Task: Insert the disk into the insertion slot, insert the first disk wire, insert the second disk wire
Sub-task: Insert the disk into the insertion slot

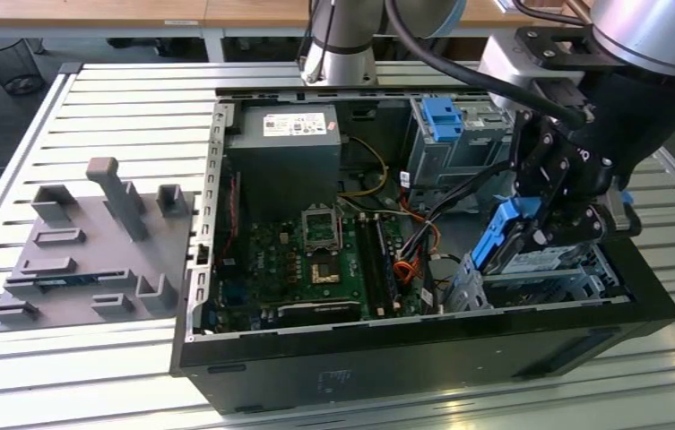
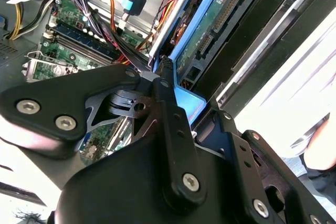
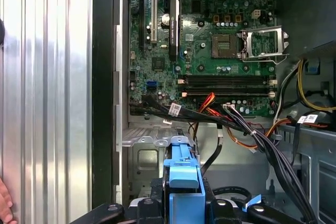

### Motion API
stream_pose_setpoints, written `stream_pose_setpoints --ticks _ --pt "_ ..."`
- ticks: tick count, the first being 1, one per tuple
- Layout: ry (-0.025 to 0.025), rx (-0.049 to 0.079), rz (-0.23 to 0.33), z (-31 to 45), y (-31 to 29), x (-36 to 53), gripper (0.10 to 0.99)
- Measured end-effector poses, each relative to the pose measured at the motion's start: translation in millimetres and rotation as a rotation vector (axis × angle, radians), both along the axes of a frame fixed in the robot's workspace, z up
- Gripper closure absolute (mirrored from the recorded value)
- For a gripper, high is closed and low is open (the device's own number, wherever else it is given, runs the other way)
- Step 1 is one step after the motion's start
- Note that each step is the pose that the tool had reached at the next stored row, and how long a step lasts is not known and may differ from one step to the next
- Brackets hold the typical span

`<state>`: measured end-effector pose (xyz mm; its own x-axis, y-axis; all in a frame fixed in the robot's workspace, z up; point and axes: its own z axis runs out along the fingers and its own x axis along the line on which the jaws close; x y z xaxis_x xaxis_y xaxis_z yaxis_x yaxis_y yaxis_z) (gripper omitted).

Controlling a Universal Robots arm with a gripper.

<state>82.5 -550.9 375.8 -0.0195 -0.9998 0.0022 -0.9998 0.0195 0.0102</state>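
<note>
The disk (image 1: pixel 502 235), silver-grey in a bright blue carrier, hangs tilted and on edge over the near right corner of the open computer case. My gripper (image 1: pixel 531 240) is shut on it. Just below it sits the insertion slot (image 1: pixel 549 283), a low perforated light-grey cage; the disk's lower end is at the cage's mouth. In the second wrist view a black finger (image 2: pixel 169 98) presses the blue carrier (image 2: pixel 185 100), and the disk's green circuit side (image 2: pixel 210 30) faces the camera. The first wrist view shows the carrier's edge (image 3: pixel 184 179). Loose cables (image 3: pixel 236 124) run beside it; I cannot tell which are the disk wires.
The motherboard (image 1: pixel 313 260) covers part of the case floor, with the power supply (image 1: pixel 283 134) behind it. A taller bay with a blue latch (image 1: pixel 445 121) stands at the back right. A grey fixture plate (image 1: pixel 86 260) lies on the exterior view's left. A hand (image 3: pixel 4 203) shows at the table's edge.
</note>
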Motion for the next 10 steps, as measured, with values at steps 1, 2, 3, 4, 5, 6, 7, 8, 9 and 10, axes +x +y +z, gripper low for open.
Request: stream_pose_setpoints --ticks 1,2,3,4,5,6,7,8,9,10 --pt "0.0 0.0 0.0 -0.5 0.0 0.0 0.718" --pt "0.0 0.0 0.0 -1.1 0.0 0.0 0.718" --pt "0.0 0.0 0.0 -1.7 0.0 0.0 0.718" --pt "0.0 0.0 0.0 -2.3 0.0 0.0 0.718" --pt "0.0 0.0 0.0 -2.9 0.0 0.0 0.718" --pt "0.0 0.0 0.0 -3.6 0.0 0.0 0.718" --pt "0.0 0.0 0.0 -4.3 0.0 0.0 0.718" --pt "0.0 0.0 0.0 -5.0 0.0 0.0 0.718" --pt "0.0 0.0 0.0 -5.6 0.0 0.0 0.718" --pt "0.0 0.0 0.0 -6.3 0.0 0.0 0.718"
